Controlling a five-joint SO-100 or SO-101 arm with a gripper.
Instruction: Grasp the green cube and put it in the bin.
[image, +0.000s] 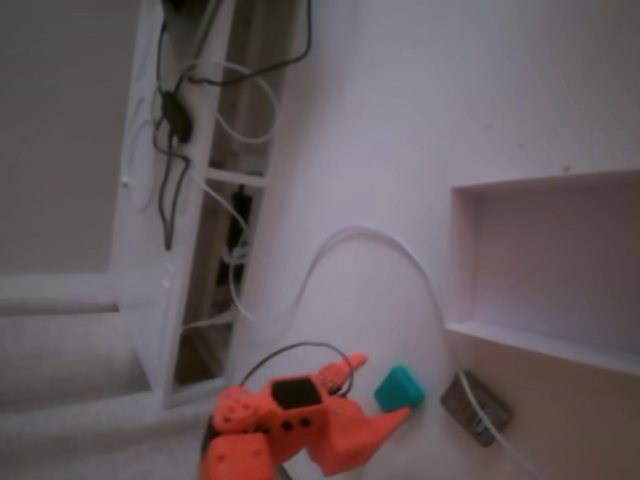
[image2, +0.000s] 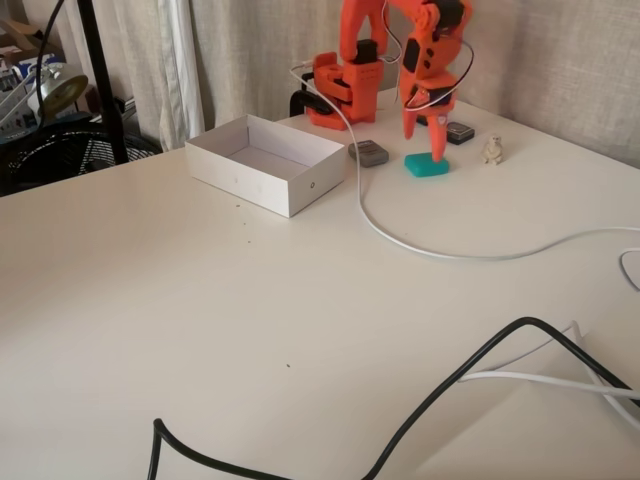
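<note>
In a fixed view we see the white bin (image2: 268, 160) at upper left on the surface (image2: 250, 330), then a grey gadget (image2: 368, 152) just right of it. Right again, upper centre, the green cube (image2: 427, 165) lies on the surface between the spread fingers of our orange hand (image2: 426, 152), not lifted.

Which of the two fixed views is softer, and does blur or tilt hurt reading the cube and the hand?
One fixed view is blurry, dim and tilted, but the green cube beside the hand remains readable. The other fixed view is sharper and evenly daylit, showing cube, hand and bin clearly.
</note>
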